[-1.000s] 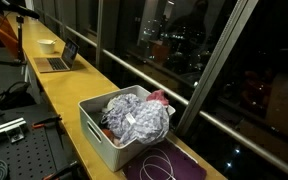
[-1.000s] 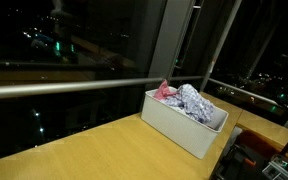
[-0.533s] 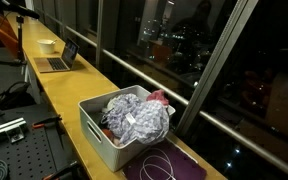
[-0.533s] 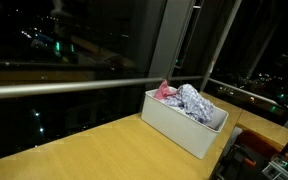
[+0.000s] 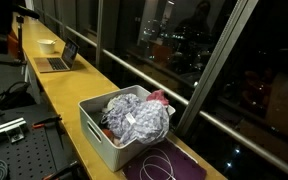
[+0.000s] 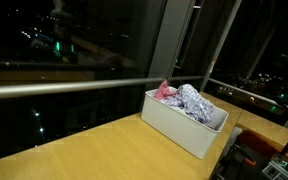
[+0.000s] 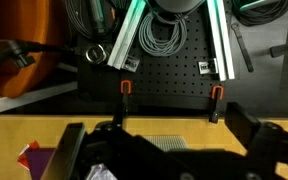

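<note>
Your gripper [image 7: 169, 160] showed up in the wrist view, fingers [image 7: 69, 150] spread wide apart with nothing between them, hanging over the black pegboard [image 7: 169, 85] and the coiled cables [image 7: 156, 35]. The white bin [image 5: 96, 135] sat on the wooden counter [image 5: 64, 95] by the window, stuffed with a grey-blue cloth [image 5: 134, 115], with a pink cloth [image 5: 160, 97] behind it. A laptop [image 5: 59, 60] sat well apart down the counter.
</note>
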`<state>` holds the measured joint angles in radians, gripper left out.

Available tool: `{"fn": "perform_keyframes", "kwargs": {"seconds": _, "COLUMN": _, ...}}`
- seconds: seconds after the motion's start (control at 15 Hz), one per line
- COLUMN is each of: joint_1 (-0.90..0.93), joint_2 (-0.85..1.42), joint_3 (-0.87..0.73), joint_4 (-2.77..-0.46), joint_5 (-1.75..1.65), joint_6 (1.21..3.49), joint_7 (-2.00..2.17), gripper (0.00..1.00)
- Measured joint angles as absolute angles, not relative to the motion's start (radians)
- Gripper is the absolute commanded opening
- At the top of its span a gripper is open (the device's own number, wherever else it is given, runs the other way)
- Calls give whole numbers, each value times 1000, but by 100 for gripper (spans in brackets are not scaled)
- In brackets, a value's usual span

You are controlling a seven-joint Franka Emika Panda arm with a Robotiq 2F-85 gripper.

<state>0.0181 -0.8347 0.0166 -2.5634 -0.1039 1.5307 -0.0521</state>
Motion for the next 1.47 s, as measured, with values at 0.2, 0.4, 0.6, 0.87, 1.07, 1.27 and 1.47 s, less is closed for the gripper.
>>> {"fn": "perform_keyframes", "kwargs": {"seconds": 0.2, "joint_1": 47, "joint_2": -760, "joint_3": 47, "joint_4": -2516, "joint_5": -94, "joint_6": 1653, "joint_7": -43, "gripper": 100}}
{"fn": "perform_keyframes", "kwargs": {"seconds": 0.4, "joint_1": 69, "joint_2": -657, "joint_3": 88, "joint_4": -2461, "joint_5": -93, "joint_6": 1807, "joint_7": -13, "gripper": 100}}
{"fn": "perform_keyframes", "kwargs": {"seconds": 0.6, "joint_1": 70, "joint_2": -526, "joint_3": 125, "joint_4": -2386, "joint_5": -102, "joint_6": 1956, "joint_7": 24, "gripper": 100}}
{"fn": "perform_keyframes", "kwargs": {"seconds": 0.87, "joint_1": 58, "joint_2": -314, "joint_3": 134, "joint_4": -2253, "joint_5": -164, "joint_6": 2100, "joint_7": 81, "gripper": 100}}
{"fn": "perform_keyframes", "kwargs": {"seconds": 1.07, "joint_1": 34, "joint_2": -147, "joint_3": 128, "joint_4": -2148, "joint_5": -214, "joint_6": 2165, "joint_7": 115, "gripper": 100}}
{"fn": "perform_keyframes", "kwargs": {"seconds": 1.27, "joint_1": 24, "joint_2": 2, "joint_3": 103, "joint_4": -2065, "joint_5": -249, "joint_6": 2207, "joint_7": 138, "gripper": 100}}
{"fn": "perform_keyframes", "kwargs": {"seconds": 1.47, "joint_1": 23, "joint_2": 135, "joint_3": 63, "joint_4": -2016, "joint_5": -256, "joint_6": 2258, "joint_7": 144, "gripper": 100}}
